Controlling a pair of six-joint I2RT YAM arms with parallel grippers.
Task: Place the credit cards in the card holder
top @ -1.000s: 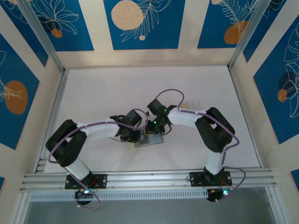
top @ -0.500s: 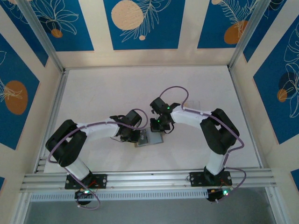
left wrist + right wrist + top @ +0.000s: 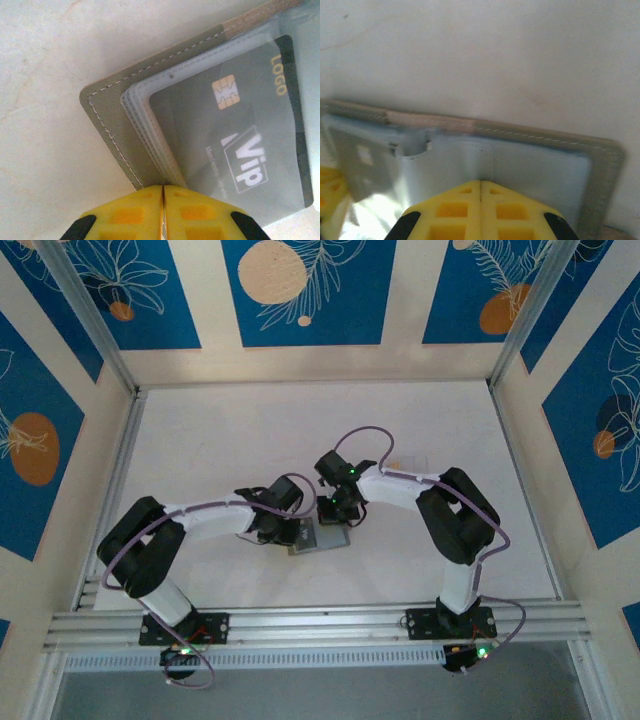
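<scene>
1. Near the middle of the table [image 3: 220,440], in front of both arm bases, the card holder [image 3: 322,539] lies open and flat between the two grippers.
2. The left gripper [image 3: 163,188] has its yellow fingers pressed together, with only a thin seam between them. Its tips stand at the edge of the holder's grey stitched cover and the clear sleeves [image 3: 134,106]. Whether they pinch anything, I cannot tell.
3. A dark credit card [image 3: 235,135], with a gold chip and the words "Vip" and "LOGO", sits behind one hazy sleeve. A dark strip along one side is uncovered.
4. The right gripper [image 3: 480,183] is fully closed, and nothing is seen between its fingers. Its tips are over the pale bluish inside of the holder.
</scene>
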